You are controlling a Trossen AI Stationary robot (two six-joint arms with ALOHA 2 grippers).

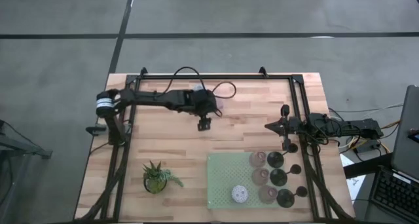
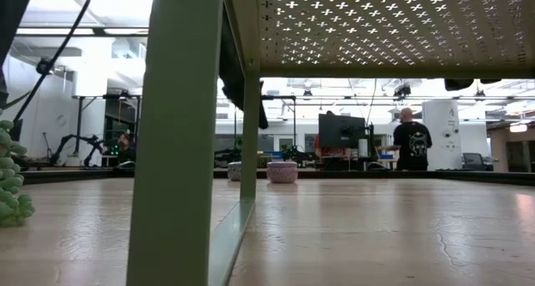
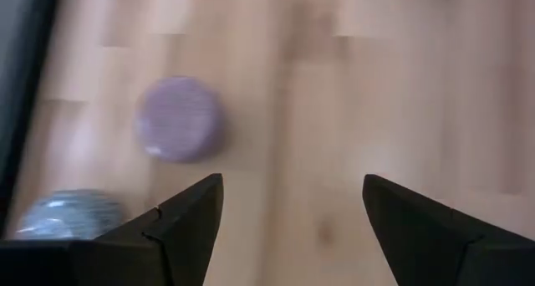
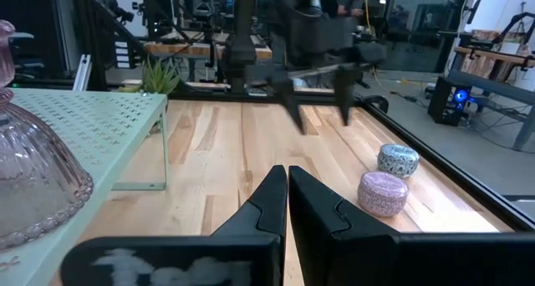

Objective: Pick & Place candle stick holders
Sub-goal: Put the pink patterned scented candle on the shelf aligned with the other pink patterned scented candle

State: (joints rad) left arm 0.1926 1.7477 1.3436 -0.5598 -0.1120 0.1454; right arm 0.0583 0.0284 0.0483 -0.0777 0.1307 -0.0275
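Note:
A lilac round holder (image 3: 180, 119) and a pale-blue one (image 3: 71, 212) stand side by side on their bases on the wooden table, near its far edge; the right wrist view shows the lilac holder (image 4: 383, 192) and the pale-blue holder (image 4: 397, 160) too. My left gripper (image 1: 204, 125) hangs open above the table, just short of them, with nothing between its fingers (image 3: 188, 215). Several pink and black holders (image 1: 270, 177) and a pale one (image 1: 239, 194) stand on the green perforated shelf (image 1: 222, 171). My right gripper (image 1: 267, 126) waits shut at the table's right side.
A small potted plant (image 1: 156, 178) stands at the near left. Black frame rails (image 1: 216, 76) run along the table's far and side edges. The green shelf stands on legs (image 2: 175, 135) at the near right. A person (image 2: 411, 144) is in the room beyond.

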